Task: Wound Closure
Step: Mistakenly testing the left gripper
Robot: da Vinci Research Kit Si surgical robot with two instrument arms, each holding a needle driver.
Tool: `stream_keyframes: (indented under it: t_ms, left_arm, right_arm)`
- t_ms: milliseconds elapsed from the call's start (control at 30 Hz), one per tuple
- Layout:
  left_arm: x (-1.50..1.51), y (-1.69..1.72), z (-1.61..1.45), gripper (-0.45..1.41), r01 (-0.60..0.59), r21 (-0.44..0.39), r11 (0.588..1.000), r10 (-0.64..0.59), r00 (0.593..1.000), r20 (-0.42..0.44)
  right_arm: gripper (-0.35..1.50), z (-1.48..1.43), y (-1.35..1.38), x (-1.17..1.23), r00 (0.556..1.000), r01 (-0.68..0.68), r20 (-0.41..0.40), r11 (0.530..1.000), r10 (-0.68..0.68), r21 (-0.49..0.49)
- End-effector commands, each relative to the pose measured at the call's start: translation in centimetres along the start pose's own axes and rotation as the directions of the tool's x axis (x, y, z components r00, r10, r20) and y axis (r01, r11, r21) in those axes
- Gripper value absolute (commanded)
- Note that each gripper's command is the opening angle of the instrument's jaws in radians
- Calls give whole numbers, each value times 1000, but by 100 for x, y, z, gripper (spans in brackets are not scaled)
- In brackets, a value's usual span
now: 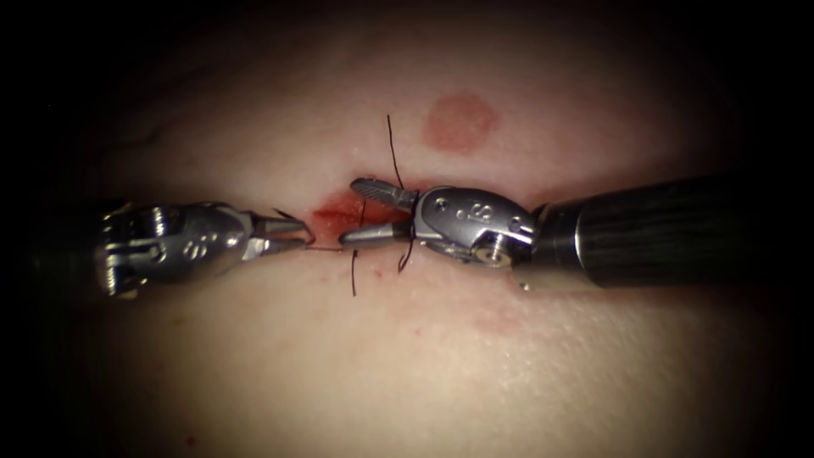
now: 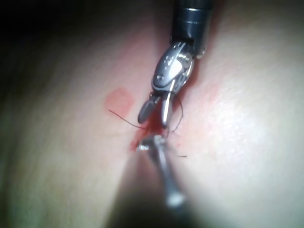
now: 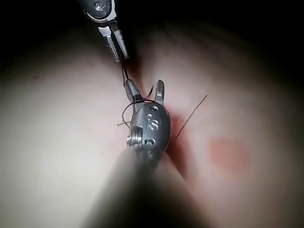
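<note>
Endoscope first: my right tool [image 1: 352, 212] comes in from the right with its jaws spread wide over the cut [image 1: 339, 219], one jaw above the red patch and one below it, and nothing clamped between them. Dark thread [image 1: 394, 153] runs up from the cut past the upper jaw, with more strands hanging down below the lower jaw. My left tool [image 1: 307, 235] sits just left of the cut, jaws nearly closed, pinching a thin strand that leads toward the right tool's lower jaw. I can't pick out the needle anywhere. The tissue [image 1: 407, 356] is pale, with a round red mark [image 1: 459, 121] above and right of the cut.

Left wrist camera: I'm looking along my own shaft at the left tool [image 2: 144, 146], tips together at the red edge of the cut. The right tool [image 2: 154, 114] faces me, jaws parted, thread curling beside it.

Right wrist camera: the right tool [image 3: 145, 91] stands open, thread looped around one jaw. The left tool [image 3: 124, 58] is opposite, jaws together on the thread.
</note>
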Motion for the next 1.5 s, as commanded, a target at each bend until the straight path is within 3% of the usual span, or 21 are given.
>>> stream_keyframes:
  t_ms: [33, 67, 100, 200, 400, 500, 633, 933, 967, 1000, 1067, 1133, 1367, 1400, 1500]
  left_arm:
    - [-1, 2, 10, -35, 0, 0, 1000, 0, 1000, -1]
    - [-3, 5, 14, -1, -4, 3, 1000, 4, 1000, 8]
    - [-3, 6, 16, 16, -11, 7, 1000, 11, 1000, 16]
    - [-2, 9, 20, 25, 23, 13, 1000, -23, 999, 28]
    - [5, 24, 21, 46, 53, -57, 997, -46, 992, 120]
    - [14, 29, 20, 46, 54, -73, 996, -42, 986, 159]
    - [32, 34, 22, 9, 29, -56, 998, -17, 976, 215]
    - [43, 34, 32, -9, -63, -19, 998, 66, 942, 328]
    - [41, 33, 32, -6, -65, -16, 998, 67, 941, 332]
    - [38, 31, 32, 10, -69, -10, 998, 68, 938, 339]
    - [36, 31, 32, 10, -71, -7, 997, 69, 937, 342]
    - [29, 28, 31, 26, -80, -4, 997, 76, 930, 360]
    - [22, 22, 38, 27, -82, -3, 997, 78, 927, 366]
    - [22, 21, 39, 24, -83, -5, 997, 79, 927, 368]
    - [19, 18, 44, -35, -91, -11, 996, 88, 925, 371]
  right_arm:
    - [72, 6, -3, -5, 1000, -1, -1, 1000, 1, 3]
    - [72, 5, -3, -6, 1000, -1, 0, 1000, 1, 3]
    - [74, 5, -3, -6, 1000, -1, -1, 1000, 1, 4]
    - [74, 4, -3, -6, 1000, 0, -3, 1000, 0, 3]
    - [74, 5, -4, -6, 1000, 0, -3, 1000, 0, 3]
    - [74, 5, -4, -7, 1000, 1, 2, 1000, -1, 5]
    - [74, 5, -5, -8, 1000, 2, 2, 1000, -2, 5]
    - [76, 6, -7, -9, 1000, 4, 5, 1000, -4, 2]
    - [76, 6, -7, -9, 1000, 4, 4, 1000, -4, 5]
    - [76, 6, -9, -10, 1000, 5, 4, 1000, -5, 4]
    - [76, 6, -9, -10, 1000, 5, 7, 1000, -5, 5]
    - [76, 6, -9, -9, 1000, 5, 6, 1000, -5, 8]
    - [76, 6, -11, -9, 1000, 5, 5, 1000, -5, 10]
    - [76, 6, -11, -9, 1000, 5, 5, 1000, -5, 10]
    - [76, 6, -11, -9, 1000, 5, 5, 1000, -5, 10]
